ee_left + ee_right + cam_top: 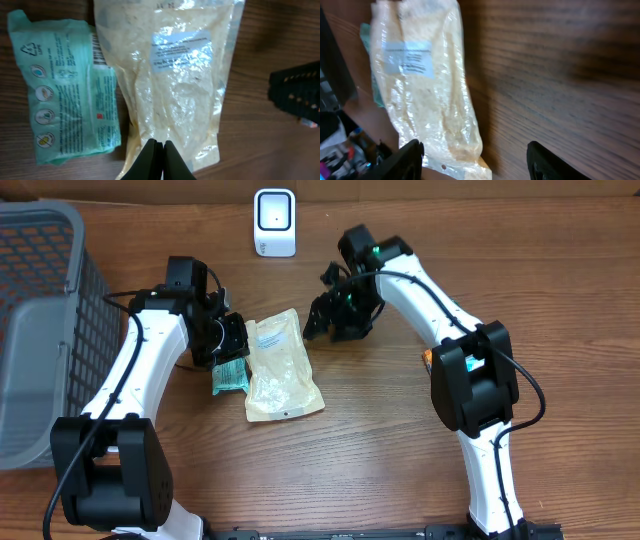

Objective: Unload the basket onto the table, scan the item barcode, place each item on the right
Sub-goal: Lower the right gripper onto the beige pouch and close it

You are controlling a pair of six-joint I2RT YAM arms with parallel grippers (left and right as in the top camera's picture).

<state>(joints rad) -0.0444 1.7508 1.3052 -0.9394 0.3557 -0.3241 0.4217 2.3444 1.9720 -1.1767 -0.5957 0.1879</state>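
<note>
- On the table [400, 460], between the arms, lies the clear pouch [283, 368], with a green packet [229, 377] touching it.
- Only the left wrist view shows the packet's barcode [98, 50] — and the left gripper [159, 150] pinched together, empty.
- Right wrist view: the right gripper [476, 150] is spread apart, holding nothing.

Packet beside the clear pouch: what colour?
The packet is mint green with dark small print and a column of round icons. Best seen in the left wrist view.

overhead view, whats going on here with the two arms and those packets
A barcode scan is being set up. A clear pouch and a green packet lie side by side on the table. The left gripper is shut, its tips at the pouch's edge. The right gripper is open beside the pouch, holding nothing. The white scanner stands at the back, not yet used.
</note>
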